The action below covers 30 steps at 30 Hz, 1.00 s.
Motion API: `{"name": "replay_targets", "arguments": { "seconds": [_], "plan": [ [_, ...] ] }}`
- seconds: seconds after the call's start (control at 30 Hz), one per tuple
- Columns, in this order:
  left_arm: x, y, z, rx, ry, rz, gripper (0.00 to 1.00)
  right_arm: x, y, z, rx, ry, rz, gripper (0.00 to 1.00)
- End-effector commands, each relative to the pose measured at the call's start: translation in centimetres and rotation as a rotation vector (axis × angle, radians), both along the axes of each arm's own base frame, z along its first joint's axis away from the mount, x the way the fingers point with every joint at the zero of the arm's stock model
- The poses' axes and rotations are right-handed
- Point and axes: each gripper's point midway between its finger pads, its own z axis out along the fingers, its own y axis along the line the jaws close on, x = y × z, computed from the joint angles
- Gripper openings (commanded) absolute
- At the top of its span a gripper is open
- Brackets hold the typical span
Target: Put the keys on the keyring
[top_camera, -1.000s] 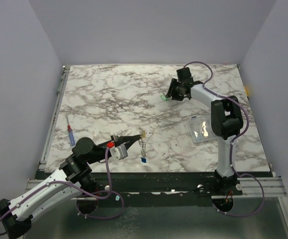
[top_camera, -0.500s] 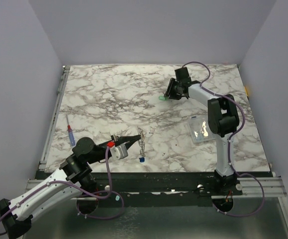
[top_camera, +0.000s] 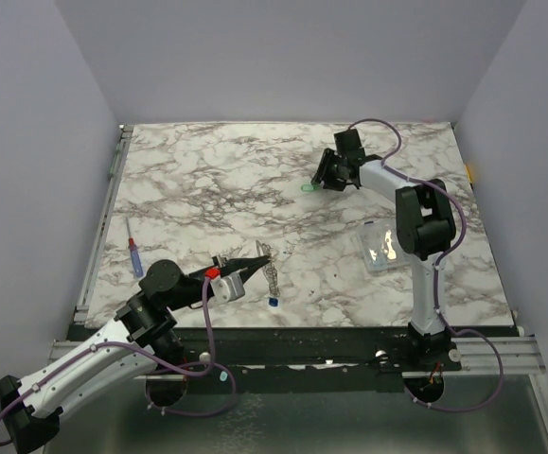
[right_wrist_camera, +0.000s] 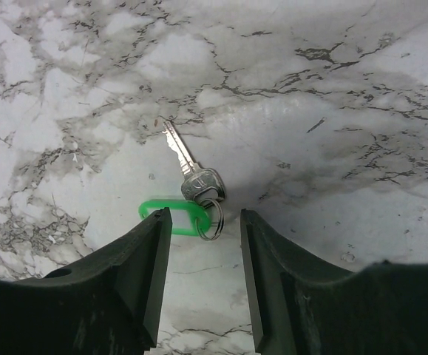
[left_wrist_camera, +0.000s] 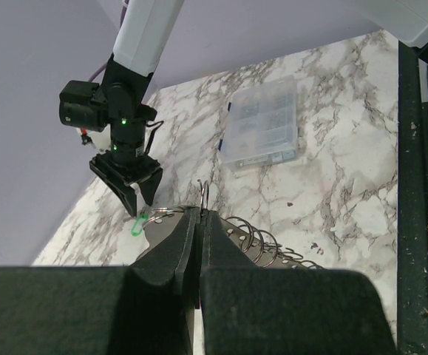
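The green-tagged key (right_wrist_camera: 196, 176) lies flat on the marble desk (top_camera: 207, 189), far out on the right, under the right end effector (right_wrist_camera: 203, 216), whose jaws stand roughly half apart and empty, poised over the plastic tag (right_wrist_camera: 171, 222). It looks light, thin and stiff, likely to skate on smooth stone, so the thicker tag seems the better pinch than the blade. Near the front edge the left end effector (left_wrist_camera: 199, 222) is clamped tight on the keyring (top_camera: 268, 265), a slim hard loop with a loose chain (left_wrist_camera: 256, 238).

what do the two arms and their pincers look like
The left arm and right arm are white tubes with black joints, each with a purple cable. The left pincer and right pincer are black, with tapering wedge-like jaws.
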Motion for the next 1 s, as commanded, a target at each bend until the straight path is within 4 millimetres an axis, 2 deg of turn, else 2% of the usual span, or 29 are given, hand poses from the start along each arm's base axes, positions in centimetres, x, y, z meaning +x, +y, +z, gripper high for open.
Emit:
{"name": "replay_targets", "arguments": {
  "seconds": [0.0, 0.27, 0.47, 0.7, 0.97],
  "plan": [
    [-0.3, -0.3, 0.6, -0.028, -0.02, -0.023, 0.0, 0.3, 0.2, -0.5, 0.036, 0.003, 0.003, 0.49],
    [-0.2, -0.3, 0.5, -0.025, -0.015, -0.019, 0.0, 0.3, 0.3, -1.6, 0.098, 0.029, -0.006, 0.41],
    [-0.2, -0.3, 0.5, -0.025, -0.015, -0.017, 0.0, -0.2, 0.2, -2.0, 0.103, 0.045, -0.005, 0.41],
    [-0.2, -0.3, 0.4, -0.022, -0.011, -0.018, 0.0, -0.7, 1.1, -2.8, 0.16, 0.07, 0.009, 0.4],
    [-0.2, -0.3, 0.5, -0.026, -0.012, -0.015, 0.0, -0.6, 1.1, -3.1, 0.171, 0.073, 0.002, 0.28]
  ]
}}
